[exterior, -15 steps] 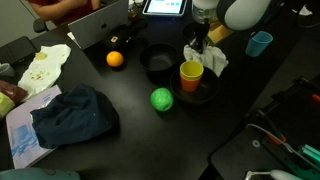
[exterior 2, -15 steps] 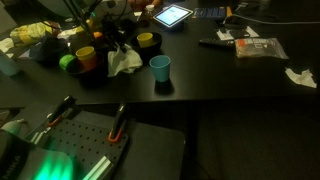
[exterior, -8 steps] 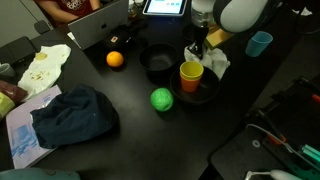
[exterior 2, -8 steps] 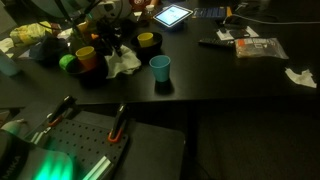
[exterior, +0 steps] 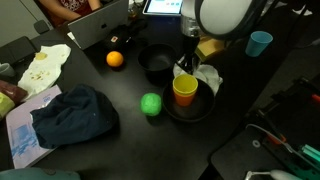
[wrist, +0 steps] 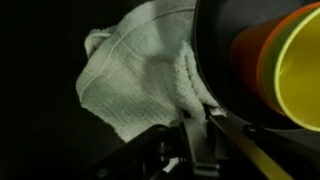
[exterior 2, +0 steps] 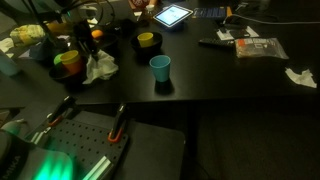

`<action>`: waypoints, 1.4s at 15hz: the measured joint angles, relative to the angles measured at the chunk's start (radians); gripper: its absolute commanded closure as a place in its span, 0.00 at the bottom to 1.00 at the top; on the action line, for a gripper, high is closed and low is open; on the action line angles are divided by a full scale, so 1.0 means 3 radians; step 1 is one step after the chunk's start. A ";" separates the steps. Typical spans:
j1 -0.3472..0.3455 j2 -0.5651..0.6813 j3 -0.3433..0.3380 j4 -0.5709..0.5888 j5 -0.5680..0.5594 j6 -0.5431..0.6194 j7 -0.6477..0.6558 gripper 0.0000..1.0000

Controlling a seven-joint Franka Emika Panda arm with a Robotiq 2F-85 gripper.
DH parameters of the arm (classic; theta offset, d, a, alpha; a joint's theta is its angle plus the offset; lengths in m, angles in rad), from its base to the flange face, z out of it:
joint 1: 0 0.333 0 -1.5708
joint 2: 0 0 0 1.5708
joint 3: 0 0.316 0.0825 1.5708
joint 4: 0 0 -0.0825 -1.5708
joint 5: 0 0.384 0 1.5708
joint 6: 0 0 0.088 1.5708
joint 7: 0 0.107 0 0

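Note:
My gripper (wrist: 195, 128) is shut beside the rim of a shallow black bowl (wrist: 215, 60). An orange cup (wrist: 285, 65) with a yellow inside stands in that bowl. A white cloth (wrist: 135, 75) lies bunched against the bowl's outer wall, with a fold of it held between the fingers. In an exterior view the gripper (exterior: 186, 62) comes down at the far rim of the bowl (exterior: 190, 110), with the cup (exterior: 185, 90) in it and the cloth (exterior: 207, 76) behind. A green ball (exterior: 151, 104) lies touching or nearly touching the bowl's side.
Another black bowl (exterior: 157, 63) and an orange fruit (exterior: 115, 59) lie behind. A dark cloth (exterior: 73, 115) covers one end of the table, and a blue cup (exterior: 259, 43) stands at the other. A tablet (exterior 2: 172, 15) and a yellow cup (exterior 2: 147, 40) are at the back.
The bowl with the orange cup has slid toward the table's front along with my gripper and the white cloth. The green ball has shifted ahead of it.

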 measured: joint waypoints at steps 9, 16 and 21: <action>0.0012 -0.0113 -0.0150 -0.0062 -0.0233 -0.0089 0.0032 0.95; 0.0015 -0.0138 -0.0575 0.0029 -0.0785 -0.0095 0.0370 0.94; 0.0017 -0.0135 -0.0729 0.0071 -0.1053 -0.0212 0.0636 0.61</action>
